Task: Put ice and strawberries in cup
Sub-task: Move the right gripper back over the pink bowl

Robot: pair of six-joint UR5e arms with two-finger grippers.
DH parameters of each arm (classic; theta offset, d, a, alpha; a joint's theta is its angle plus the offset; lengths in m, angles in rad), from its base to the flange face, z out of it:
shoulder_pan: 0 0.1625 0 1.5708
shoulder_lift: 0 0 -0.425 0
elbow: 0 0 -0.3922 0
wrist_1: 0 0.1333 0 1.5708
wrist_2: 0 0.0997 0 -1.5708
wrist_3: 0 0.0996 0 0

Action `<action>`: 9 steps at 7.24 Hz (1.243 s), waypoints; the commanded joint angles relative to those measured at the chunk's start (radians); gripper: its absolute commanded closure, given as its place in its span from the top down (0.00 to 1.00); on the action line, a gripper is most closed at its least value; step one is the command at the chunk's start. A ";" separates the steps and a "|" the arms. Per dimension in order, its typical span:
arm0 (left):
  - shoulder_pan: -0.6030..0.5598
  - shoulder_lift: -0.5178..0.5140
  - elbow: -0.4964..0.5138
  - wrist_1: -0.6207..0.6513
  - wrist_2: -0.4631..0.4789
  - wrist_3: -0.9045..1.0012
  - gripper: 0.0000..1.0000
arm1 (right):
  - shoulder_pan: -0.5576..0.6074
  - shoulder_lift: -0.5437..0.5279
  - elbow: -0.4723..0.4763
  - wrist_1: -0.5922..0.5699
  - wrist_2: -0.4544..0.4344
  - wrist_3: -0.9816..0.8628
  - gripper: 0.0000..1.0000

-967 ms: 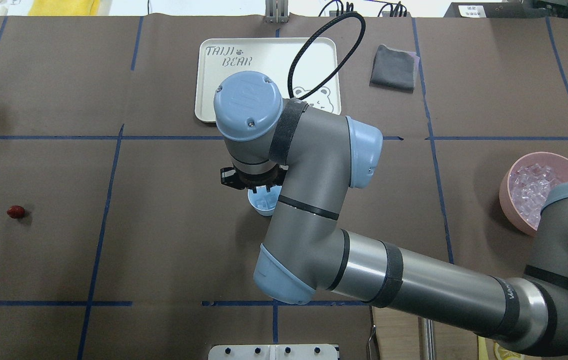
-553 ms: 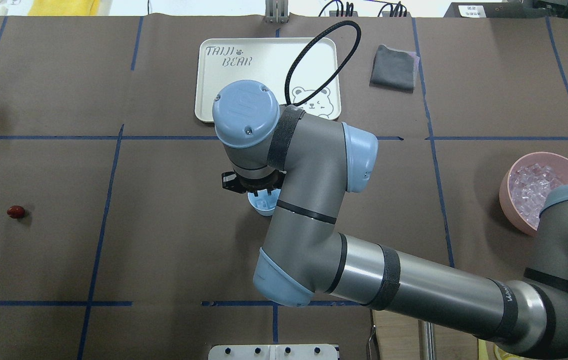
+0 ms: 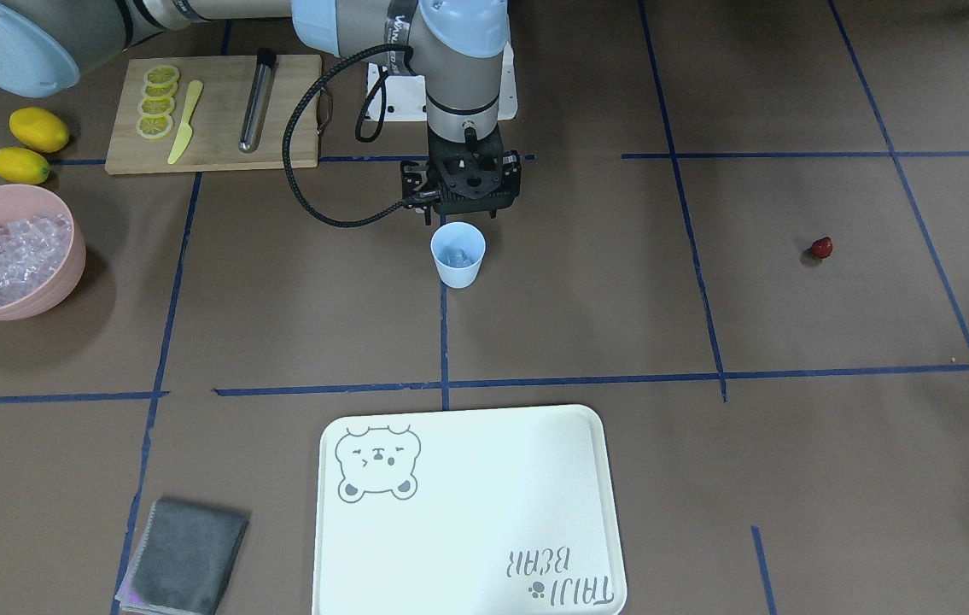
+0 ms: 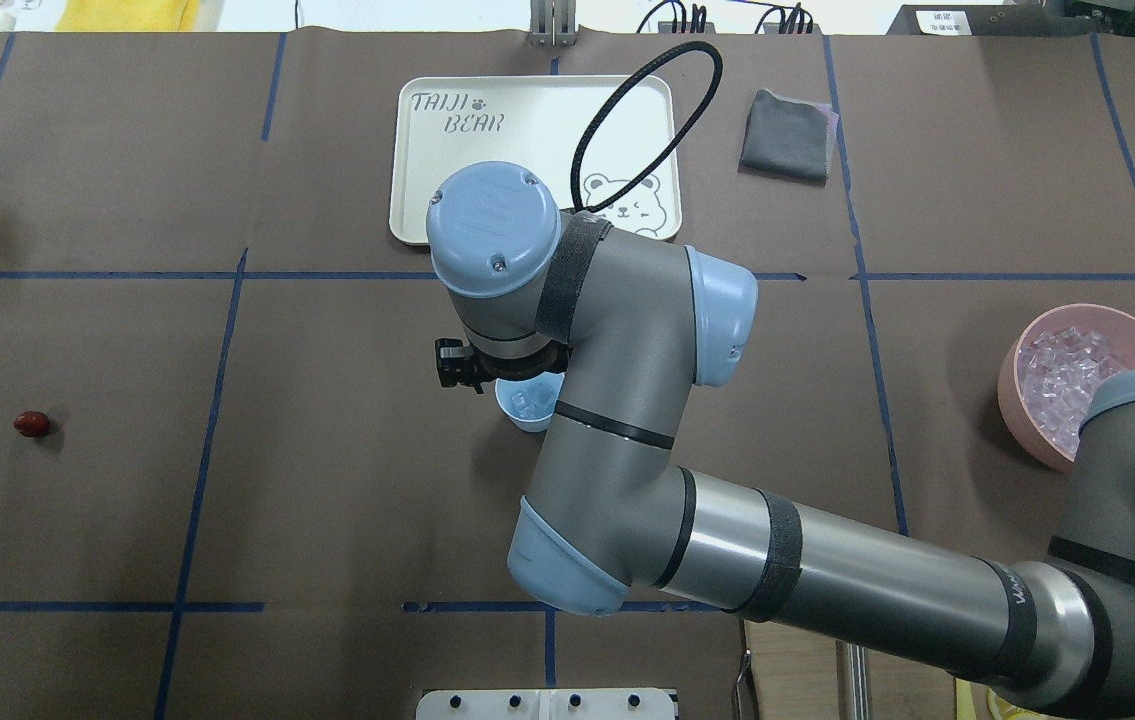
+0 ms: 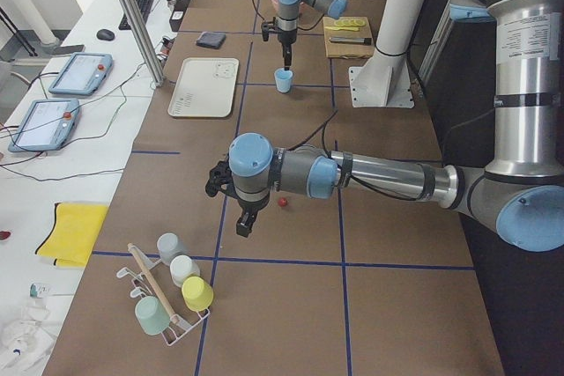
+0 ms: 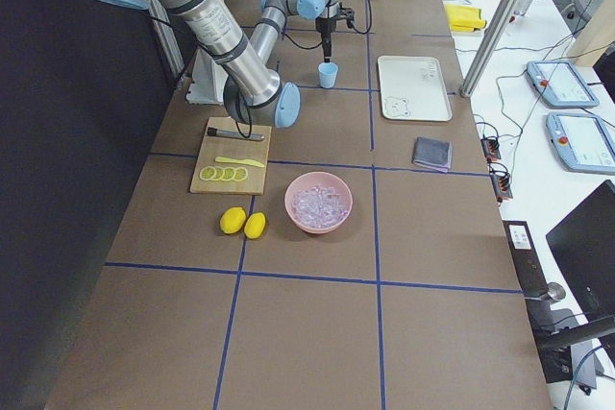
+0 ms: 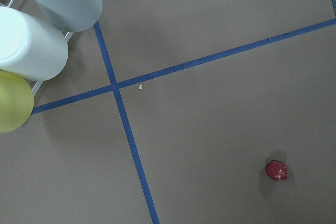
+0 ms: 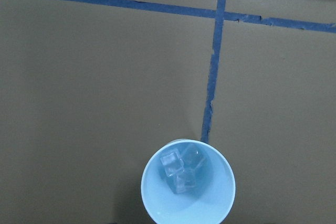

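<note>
Our right gripper (image 3: 463, 203) had just opened above the cup (image 3: 458, 256), ice (image 8: 178, 174) already inside. The strawberry (image 3: 821, 248) waited toward the worktop's (image 3: 749, 478) left end. We could see that the gripper was open.

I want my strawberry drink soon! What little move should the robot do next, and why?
Probably the left arm should lower its jaws toward the small dark red strawberry lying alone on the brown table cover. The small pale blue plastic cup already holds clear ice cubes, so the berry seems the missing piece.
</note>
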 commanded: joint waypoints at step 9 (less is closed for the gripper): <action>0.000 0.003 0.003 0.000 0.011 -0.002 1.00 | 0.619 -0.558 0.315 -0.006 0.416 -0.873 0.99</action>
